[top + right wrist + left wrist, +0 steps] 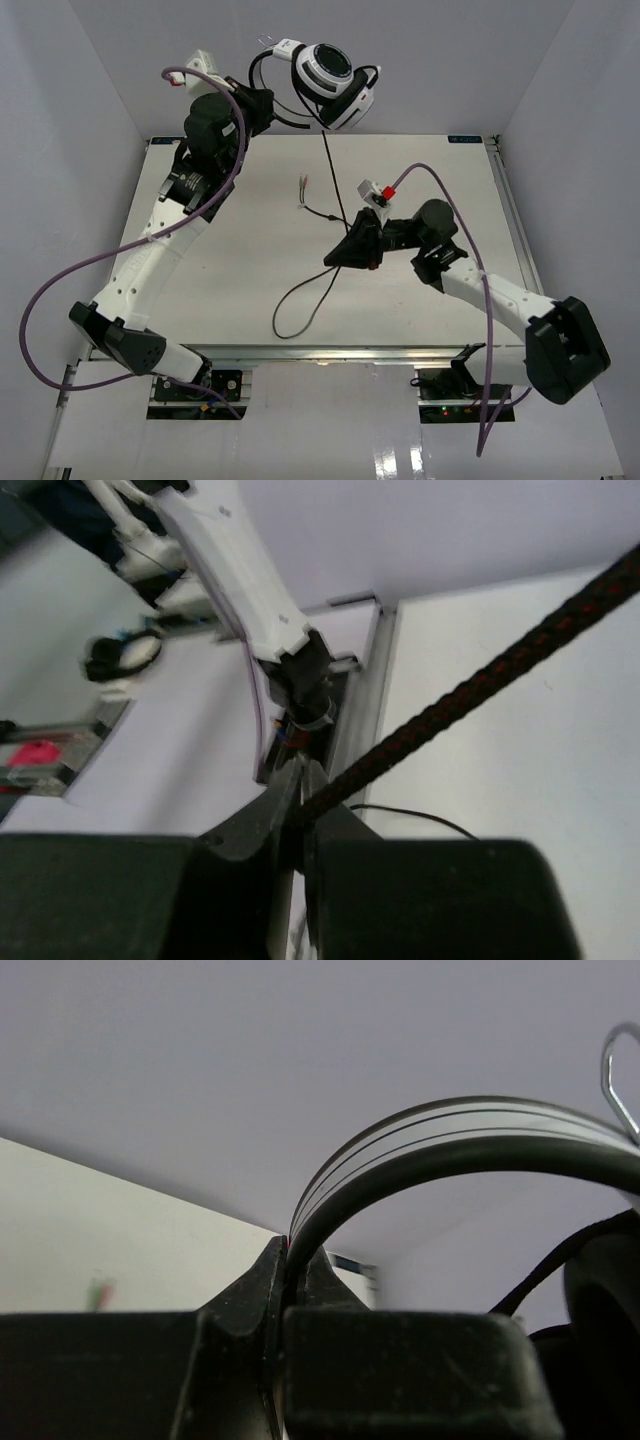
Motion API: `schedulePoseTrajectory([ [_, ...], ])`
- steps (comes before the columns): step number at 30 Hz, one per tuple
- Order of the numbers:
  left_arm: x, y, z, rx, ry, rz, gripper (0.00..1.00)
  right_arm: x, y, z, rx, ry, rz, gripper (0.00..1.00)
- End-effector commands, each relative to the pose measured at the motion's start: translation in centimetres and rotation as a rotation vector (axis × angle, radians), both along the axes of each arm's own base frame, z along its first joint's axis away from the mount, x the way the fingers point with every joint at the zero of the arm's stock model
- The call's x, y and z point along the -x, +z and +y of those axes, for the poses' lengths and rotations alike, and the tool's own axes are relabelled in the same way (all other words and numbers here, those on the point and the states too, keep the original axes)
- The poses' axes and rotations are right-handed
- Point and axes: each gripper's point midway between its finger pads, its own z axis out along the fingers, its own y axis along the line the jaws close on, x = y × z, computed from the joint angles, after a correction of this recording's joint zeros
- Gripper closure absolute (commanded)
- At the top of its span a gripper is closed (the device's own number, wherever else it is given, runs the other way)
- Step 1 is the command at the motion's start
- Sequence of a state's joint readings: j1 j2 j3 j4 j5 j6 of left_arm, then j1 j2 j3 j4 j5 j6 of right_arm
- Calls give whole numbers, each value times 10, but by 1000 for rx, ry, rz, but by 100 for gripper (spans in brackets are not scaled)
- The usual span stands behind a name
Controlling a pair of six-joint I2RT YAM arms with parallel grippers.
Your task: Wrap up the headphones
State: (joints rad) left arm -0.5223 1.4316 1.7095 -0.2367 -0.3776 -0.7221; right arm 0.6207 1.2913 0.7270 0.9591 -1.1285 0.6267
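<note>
headphones (330,80) hang over the table's (450,200) far edge, headband (450,1150) pinched by the left gripper (262,105); right gripper (335,258) pinches the cord (326,170) mid-table. likely the winding step: next, loop it round the headphones.

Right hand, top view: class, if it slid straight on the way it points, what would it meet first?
Probably the left arm's white lower link, near its base. The right hand, shut on the cord, points left across the table; height is unclear, so it might pass above.

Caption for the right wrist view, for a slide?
Right gripper shut on the headphones' braided black-and-red cord, white table behind.
</note>
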Motion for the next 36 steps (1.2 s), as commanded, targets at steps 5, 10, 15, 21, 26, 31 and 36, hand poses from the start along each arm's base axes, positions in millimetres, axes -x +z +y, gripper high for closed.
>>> schedulePoseTrajectory([
  [5, -48, -76, 81, -689, 290, 195, 100, -92, -12, -34, 537, -497, -522, 92],
  [10, -37, -175, 54, -974, 115, 335, 100, -159, 23, -82, 767, -812, -876, 92],
  [15, 9, -217, -8, -990, -296, 286, 100, -206, 44, -103, 869, -1017, -1094, 92],
  [21, 82, -171, -54, -770, -654, 62, 100, -252, 21, -120, 786, -1069, -951, 92],
  [26, 121, -111, -78, -564, -812, -89, 100, -210, -21, -85, 428, -646, -598, 90],
  [31, 135, -43, -108, -262, -928, -202, 100, -117, -18, -45, 75, -199, -308, 85],
  [36, 141, 5, -129, -142, -1061, -286, 100, -92, -1, -36, -2, -110, -220, 80],
])
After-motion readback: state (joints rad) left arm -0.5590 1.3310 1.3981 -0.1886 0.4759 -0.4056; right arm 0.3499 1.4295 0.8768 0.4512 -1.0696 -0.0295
